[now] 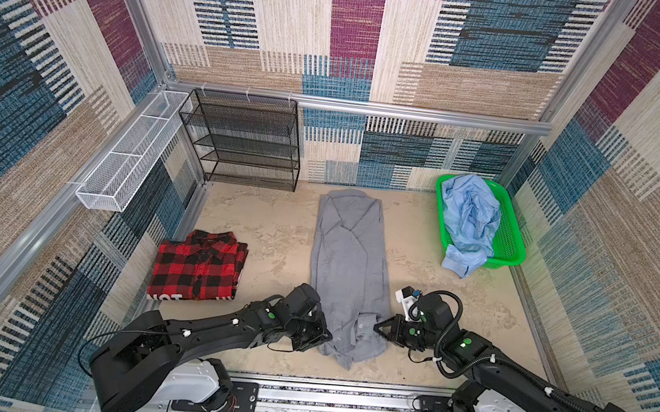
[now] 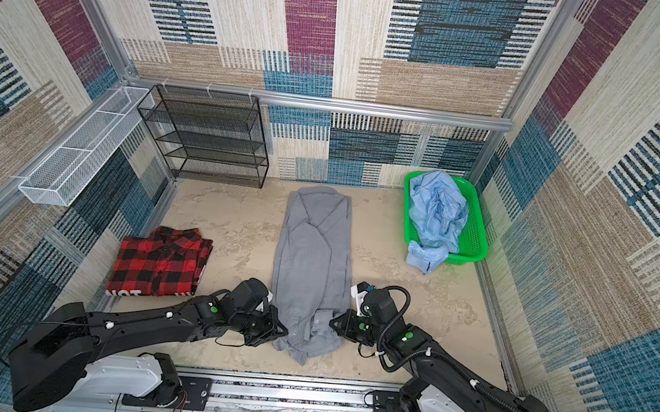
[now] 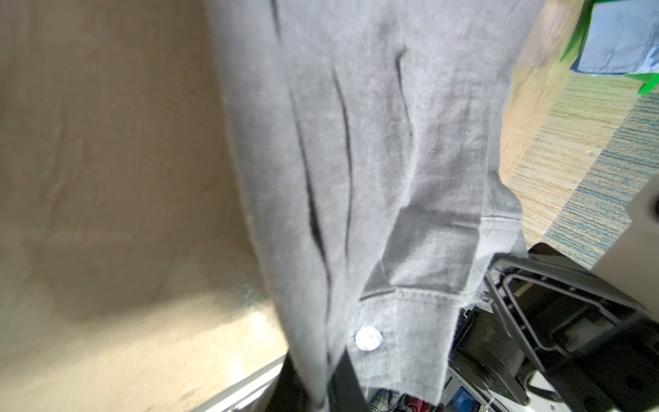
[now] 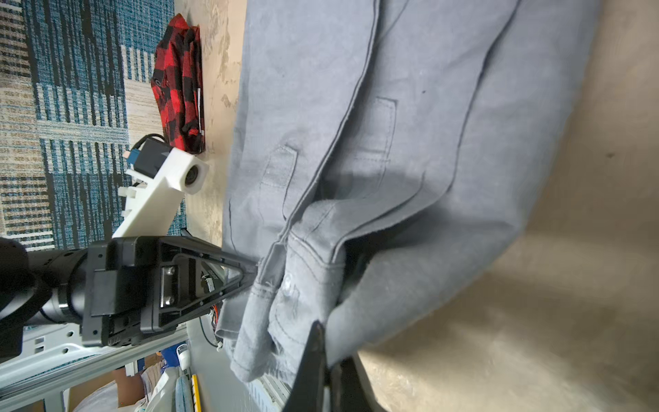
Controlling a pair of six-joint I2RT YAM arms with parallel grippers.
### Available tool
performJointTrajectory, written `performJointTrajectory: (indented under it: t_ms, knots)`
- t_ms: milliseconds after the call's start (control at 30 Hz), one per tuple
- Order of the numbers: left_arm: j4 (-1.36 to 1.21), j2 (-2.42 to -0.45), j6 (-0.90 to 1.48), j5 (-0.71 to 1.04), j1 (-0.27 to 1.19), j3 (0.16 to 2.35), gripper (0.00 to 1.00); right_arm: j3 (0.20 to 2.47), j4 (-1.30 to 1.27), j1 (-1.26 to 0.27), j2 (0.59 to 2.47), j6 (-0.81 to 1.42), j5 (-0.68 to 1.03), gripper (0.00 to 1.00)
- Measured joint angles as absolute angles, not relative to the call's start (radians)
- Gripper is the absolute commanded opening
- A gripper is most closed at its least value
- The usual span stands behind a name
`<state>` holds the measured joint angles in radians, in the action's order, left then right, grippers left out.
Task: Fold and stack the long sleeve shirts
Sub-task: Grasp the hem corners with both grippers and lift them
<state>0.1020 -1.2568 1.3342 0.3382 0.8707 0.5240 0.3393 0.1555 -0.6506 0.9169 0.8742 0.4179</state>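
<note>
A beige mottled tabletop [image 1: 276, 226] is seen in both top views. At its middle a plain grey collared button-up shirt [image 1: 349, 267] is laid out as a long narrow strip. Its sleeves are folded inward over the body, with the collar end far from the arms and the cuffs and hem at the near end. Well apart on the right, a crumpled light blue shirt [image 1: 469, 219] is heaped in a green plastic mesh basket [image 1: 513, 239], with one cuff spilled over the rim onto the tabletop. On the left, a red-and-black plaid flannel shirt [image 1: 198, 268] is set down, already folded into a rectangle. The left fingers [image 1: 326, 335] are clenched on the near left edge of the grey shirt. The right fingers [image 1: 380, 328] are clenched on its near right edge, beside a buttoned cuff [image 4: 285, 285].

The grey shirt is judged light, soft and limp, so its middle is expected to sag between the two pinches. The weave looks matt rather than slick, so slipping is thought unlikely, provided all the stacked layers are caught. A hold at the two near corners, through hem and sleeve layers together, is judged best for carrying the near end over towards the collar. Cuffs left outside the pinch could be dragged out of the fold.
</note>
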Motion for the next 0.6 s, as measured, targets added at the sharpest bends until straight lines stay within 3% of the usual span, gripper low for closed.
performJointTrajectory:
  t_ms: [600]
  knots:
    - [0.289,-1.295,1.425,0.344,0.735,0.730,0.00,0.512,0.203,-0.651,1.016,0.821,0.373,0.00]
